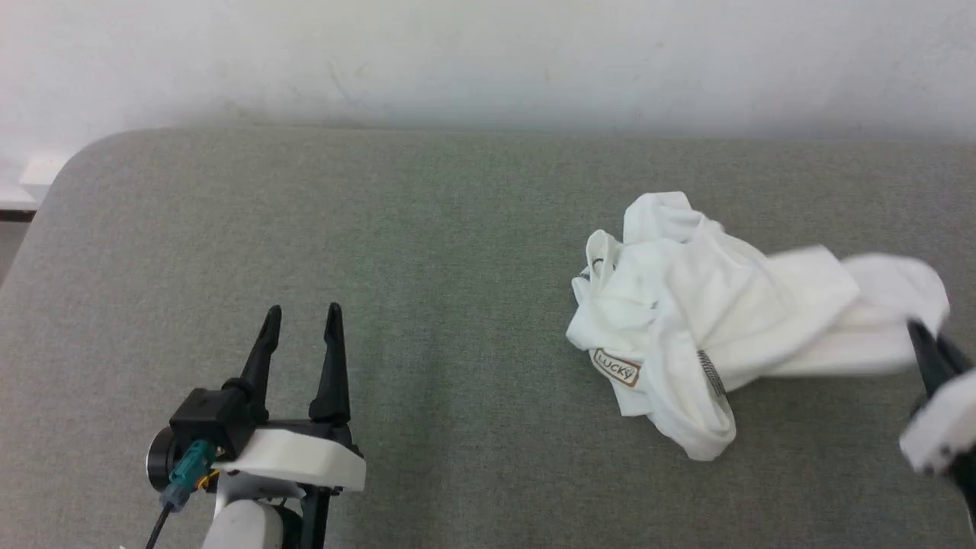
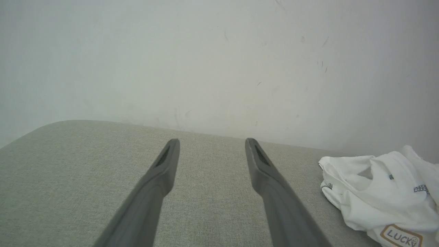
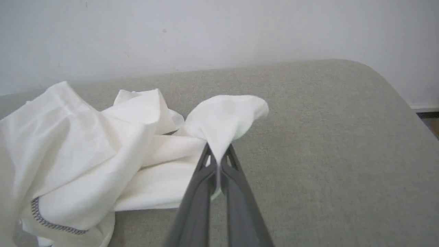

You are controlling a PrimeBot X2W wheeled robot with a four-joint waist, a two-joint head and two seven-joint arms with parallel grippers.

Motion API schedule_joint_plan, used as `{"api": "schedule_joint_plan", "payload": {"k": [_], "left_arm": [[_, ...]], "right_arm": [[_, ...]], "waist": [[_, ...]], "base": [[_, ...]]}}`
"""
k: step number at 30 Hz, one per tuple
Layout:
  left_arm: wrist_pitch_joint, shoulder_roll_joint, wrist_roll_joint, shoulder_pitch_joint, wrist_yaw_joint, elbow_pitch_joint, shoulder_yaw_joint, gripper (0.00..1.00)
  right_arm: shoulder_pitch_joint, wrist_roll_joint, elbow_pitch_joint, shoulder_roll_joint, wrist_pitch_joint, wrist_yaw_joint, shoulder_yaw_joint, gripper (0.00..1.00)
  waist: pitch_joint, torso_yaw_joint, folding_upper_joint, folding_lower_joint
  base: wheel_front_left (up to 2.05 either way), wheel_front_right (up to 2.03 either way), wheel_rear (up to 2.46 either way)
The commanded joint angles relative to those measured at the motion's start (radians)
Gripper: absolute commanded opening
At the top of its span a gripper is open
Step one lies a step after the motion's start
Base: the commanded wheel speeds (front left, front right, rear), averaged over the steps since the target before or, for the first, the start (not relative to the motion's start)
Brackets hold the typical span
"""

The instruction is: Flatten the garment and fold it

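Note:
The garment (image 1: 709,305) is a crumpled white shirt with dark seam stitching and a brown-bordered "LUCKY" patch (image 1: 616,367), lying right of centre on the grey padded table (image 1: 427,259). My right gripper (image 1: 919,329) sits at its right end, shut on a fold of the white fabric. In the right wrist view the garment (image 3: 85,147) bunches to the left, and the right gripper (image 3: 217,154) pinches a raised flap of it. My left gripper (image 1: 303,314) stands open at the lower left, far from the cloth. In the left wrist view the left gripper (image 2: 212,142) is open over bare table, with the garment (image 2: 380,192) at the right edge.
A pale wall (image 1: 488,61) runs behind the table's far edge. The table's rounded far-left corner (image 1: 91,152) and far-right corner (image 3: 377,72) are in view, with bare grey surface between my left gripper and the shirt.

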State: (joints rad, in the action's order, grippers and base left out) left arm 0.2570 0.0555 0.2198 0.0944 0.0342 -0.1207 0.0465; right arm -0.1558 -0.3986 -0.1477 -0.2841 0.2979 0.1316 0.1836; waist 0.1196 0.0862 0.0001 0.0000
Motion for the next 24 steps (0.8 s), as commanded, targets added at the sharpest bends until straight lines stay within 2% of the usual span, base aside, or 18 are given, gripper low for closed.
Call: {"api": "schedule_joint_plan", "payload": {"k": [1,4,8,9,10,11,14,19,22,24], "left_arm": [[0.005,-0.003,-0.011,-0.015,0.006,-0.001,-0.006,1.00],[0.005,-0.003,-0.013,-0.020,0.008,-0.003,-0.011,1.00],[0.005,-0.003,-0.017,-0.027,0.009,-0.008,-0.019,1.00],[0.005,-0.003,-0.018,-0.029,0.009,-0.011,-0.020,1.00],[0.005,-0.003,-0.019,-0.030,0.009,-0.013,-0.021,1.00],[0.005,-0.004,-0.020,-0.031,0.009,-0.016,-0.022,1.00],[0.005,-0.004,-0.021,-0.032,0.010,-0.020,-0.023,1.00],[0.005,-0.004,-0.023,-0.031,0.015,-0.036,-0.019,1.00],[0.005,-0.004,-0.023,-0.033,0.017,-0.044,-0.019,1.00],[0.005,-0.004,-0.023,-0.035,0.017,-0.048,-0.020,1.00]], "right_arm": [[0.095,0.027,0.064,0.066,0.027,-0.001,0.069,0.00],[0.244,0.064,0.159,0.171,0.102,-0.001,0.178,0.00],[0.374,0.077,0.204,0.225,0.217,-0.001,0.239,0.00],[0.386,0.073,0.211,0.229,0.229,-0.001,0.242,0.23],[0.393,0.072,0.221,0.231,0.231,-0.001,0.243,0.77],[0.390,0.071,0.237,0.232,0.218,-0.001,0.245,1.00],[0.370,0.072,0.265,0.233,0.167,-0.001,0.248,1.00],[0.299,0.083,0.316,0.234,-0.007,-0.001,0.235,1.00],[0.272,0.098,0.327,0.234,-0.100,-0.001,0.196,1.00],[0.268,0.101,0.311,0.234,-0.121,-0.001,0.153,1.00]], "waist": [[-0.013,-0.013,-0.0001,0.0000],[-0.016,-0.016,-0.0001,0.0000],[-0.014,-0.023,-0.0001,0.0000],[-0.015,-0.026,-0.0001,0.0000],[-0.015,-0.028,-0.0001,0.0000],[-0.014,-0.030,-0.0001,0.0000],[-0.014,-0.033,-0.0001,0.0000],[-0.020,-0.034,-0.0001,0.0000],[-0.028,-0.033,-0.0001,0.0000],[-0.033,-0.032,-0.0001,0.0000]], "base": [[0.00,0.00,0.00],[0.00,0.00,0.00],[0.00,0.00,0.00],[0.00,0.00,0.00],[0.00,0.00,0.00],[0.00,0.00,0.00],[0.00,0.00,0.00],[0.00,0.00,0.00],[0.00,0.00,0.00],[0.00,0.00,0.00]]}}
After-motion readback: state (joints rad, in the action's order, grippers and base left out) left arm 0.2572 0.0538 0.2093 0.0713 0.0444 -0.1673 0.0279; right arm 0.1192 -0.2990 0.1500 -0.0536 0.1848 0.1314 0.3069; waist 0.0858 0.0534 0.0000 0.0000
